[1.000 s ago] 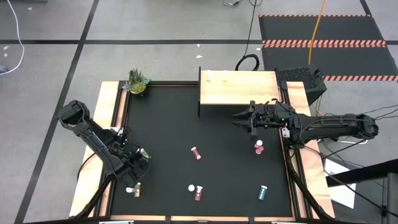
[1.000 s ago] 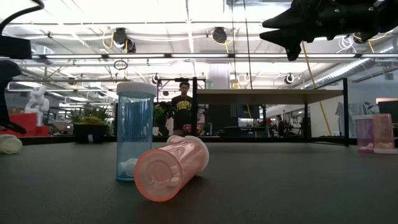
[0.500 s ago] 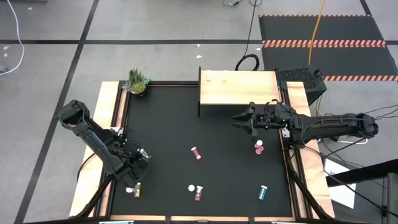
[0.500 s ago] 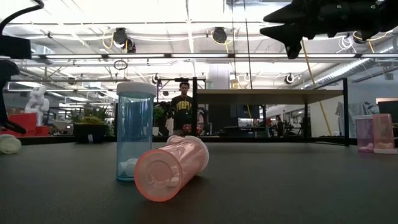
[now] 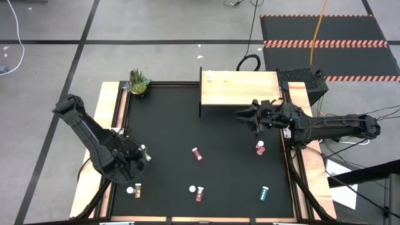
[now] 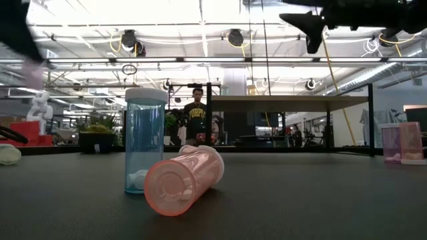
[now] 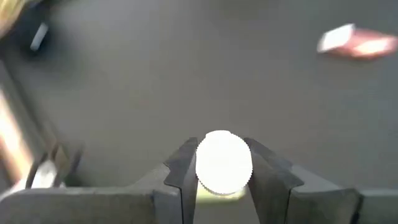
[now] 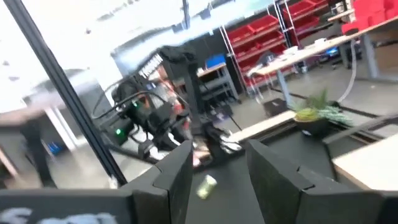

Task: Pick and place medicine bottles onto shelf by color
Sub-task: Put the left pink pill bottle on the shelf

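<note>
Left pincer point(image 5: 142, 152): you have it near the tabletop's left rail, well apart from the shelf. Your left wrist view shows its two fingers point(image 7: 180, 168) pressed on either side of a white-capped bottle point(image 7: 223, 163), so it is closed on that bottle. The body colour is hidden under the cap, so you cannot tell it.

Right pincer point(image 5: 240, 115): you have it just in front of the shelf's front edge, raised above the tabletop. In your right wrist view its fingers point(image 8: 175, 171) stand apart with nothing between them.

Shelf point(image 5: 239, 88): pale wood, at the tabletop's far edge. Two small pale items sit near its far left corner, too small for you to identify.

Pink bottle by the right pincer point(image 5: 260, 148): upright on the tabletop in front of the shelf's right end, near the right pincer and not touching it.

Dark red bottle point(image 5: 197, 154): lying in front of the shelf, left of the pink one.

Front-row bottles: a yellow-gold one point(image 5: 136, 189) lies farthest left, near the left pincer; a dark red one point(image 5: 199, 194) lies mid-tabletop; a teal one point(image 5: 264, 193) sits in line with the shelf's right end.

Plant point(image 5: 138, 81): left of the shelf, at the tabletop's far left corner.

Person point(image 6: 195, 117): standing in the room beyond the shelf.
</note>
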### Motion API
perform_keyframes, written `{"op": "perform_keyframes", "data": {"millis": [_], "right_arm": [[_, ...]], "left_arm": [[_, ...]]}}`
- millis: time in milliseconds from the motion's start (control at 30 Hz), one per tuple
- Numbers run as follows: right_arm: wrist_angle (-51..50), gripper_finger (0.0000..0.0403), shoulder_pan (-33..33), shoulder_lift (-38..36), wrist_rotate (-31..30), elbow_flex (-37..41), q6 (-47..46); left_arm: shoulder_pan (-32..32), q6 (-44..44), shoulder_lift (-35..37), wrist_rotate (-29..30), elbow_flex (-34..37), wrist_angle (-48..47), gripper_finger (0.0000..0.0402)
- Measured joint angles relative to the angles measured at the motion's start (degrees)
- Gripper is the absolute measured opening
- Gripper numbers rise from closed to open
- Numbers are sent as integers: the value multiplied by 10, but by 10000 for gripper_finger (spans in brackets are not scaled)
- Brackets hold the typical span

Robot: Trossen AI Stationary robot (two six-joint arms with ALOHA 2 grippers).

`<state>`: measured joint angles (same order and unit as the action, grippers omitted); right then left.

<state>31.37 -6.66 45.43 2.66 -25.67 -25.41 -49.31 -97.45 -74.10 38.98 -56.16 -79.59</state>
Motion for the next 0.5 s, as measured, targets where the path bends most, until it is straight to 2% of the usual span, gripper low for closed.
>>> {"op": "perform_keyframes", "data": {"millis": [100,233,400,500], "right_arm": [[8,146,0,20,2,-21,-47],[-36,146,10,63,3,-92,-58],[-150,146,12,146,6,-235,-20],[-236,146,11,181,5,-319,23]], "left_arm": [[21,166,16,41,-47,37,125],[77,404,23,44,-101,96,126],[182,699,24,24,-159,182,120],[257,855,24,-8,-186,260,125]]}}
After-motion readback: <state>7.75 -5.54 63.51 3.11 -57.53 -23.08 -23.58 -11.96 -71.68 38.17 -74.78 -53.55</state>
